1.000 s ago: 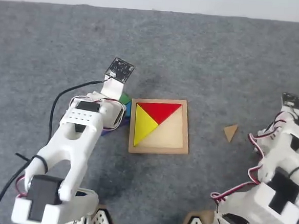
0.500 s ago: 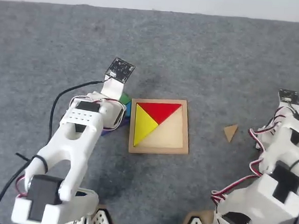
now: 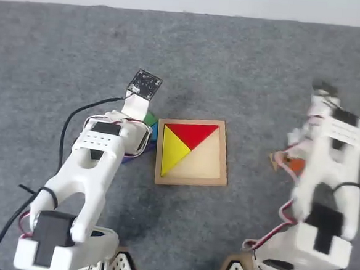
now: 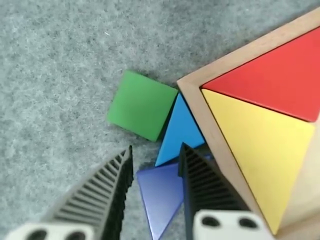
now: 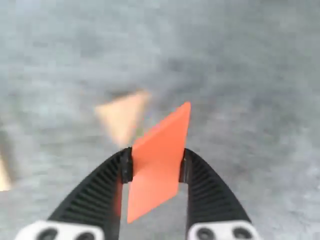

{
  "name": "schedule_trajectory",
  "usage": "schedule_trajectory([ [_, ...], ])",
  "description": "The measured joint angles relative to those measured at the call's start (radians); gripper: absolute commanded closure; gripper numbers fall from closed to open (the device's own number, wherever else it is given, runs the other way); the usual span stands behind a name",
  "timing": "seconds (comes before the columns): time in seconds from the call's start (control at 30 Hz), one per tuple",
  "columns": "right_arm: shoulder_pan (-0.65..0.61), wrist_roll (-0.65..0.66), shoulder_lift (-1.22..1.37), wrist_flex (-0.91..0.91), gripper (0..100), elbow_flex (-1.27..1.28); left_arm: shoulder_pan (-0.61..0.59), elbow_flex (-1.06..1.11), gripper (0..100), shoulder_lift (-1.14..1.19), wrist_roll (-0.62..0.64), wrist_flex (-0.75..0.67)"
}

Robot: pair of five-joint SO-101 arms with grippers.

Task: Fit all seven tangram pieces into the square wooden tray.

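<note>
Grey felt covers the surface (image 3: 246, 65); the right pincer (image 5: 155, 161) clamps an orange piece (image 5: 159, 150), its long axis pointing straight out ahead, with a tan triangle (image 5: 121, 116) beyond. The left pincer (image 4: 156, 152) hangs part-open over a violet piece (image 4: 161, 195), a blue triangle (image 4: 181, 127) and a green square (image 4: 141, 105) past it beside the tray (image 4: 197, 107); inside, a red triangle (image 4: 270, 82) and a yellow triangle (image 4: 260, 150) point their apexes at its middle.

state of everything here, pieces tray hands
square wooden tray: partly filled
red triangle: seated in tray
yellow triangle: seated in tray
green square: loose on carpet
light blue triangle: on carpet, against tray's outside
violet-blue piece: on carpet
orange flat piece: gripped
tan triangle: loose on carpet
left hand: open, over violet-blue piece
right hand: shut on orange flat piece
</note>
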Motion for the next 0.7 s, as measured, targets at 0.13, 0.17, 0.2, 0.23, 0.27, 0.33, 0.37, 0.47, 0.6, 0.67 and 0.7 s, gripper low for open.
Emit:
schedule_trajectory([
  [0.13,-0.209,-0.130,-0.012,0.040,99.2,-0.040,0.000,0.000,86,0.000,0.000,0.000],
  [0.17,-0.261,-0.166,-0.012,0.040,99.1,-0.044,-0.002,0.000,86,0.000,0.000,0.000],
  [0.2,-0.311,-0.201,-0.011,0.041,99.1,-0.054,-0.002,0.000,86,0.000,0.000,0.000],
  [0.23,-0.361,-0.235,0.002,0.041,99.1,-0.064,-0.002,0.000,86,0.000,0.000,0.000],
  [0.27,-0.407,-0.265,0.021,0.041,99.1,-0.080,0.000,0.000,86,0.000,0.000,0.000],
  [0.33,-0.494,-0.319,0.083,0.037,99.1,-0.110,0.000,0.000,86,0.000,0.000,0.000],
  [0.37,-0.532,-0.344,0.118,0.032,99.1,-0.130,0.000,0.000,86,0.000,0.000,0.000],
  [0.47,-0.614,-0.405,0.235,0.029,99.1,-0.207,0.000,0.000,86,0.000,0.000,0.000],
  [0.6,-0.654,-0.486,0.370,0.029,99.1,-0.301,0.000,0.000,86,0.000,0.000,0.000],
  [0.67,-0.654,-0.519,0.397,0.029,99.1,-0.316,0.000,0.000,86,0.000,0.000,0.000],
  [0.7,-0.652,-0.529,0.402,0.029,99.0,-0.319,0.000,0.000,86,0.000,0.000,0.000],
])
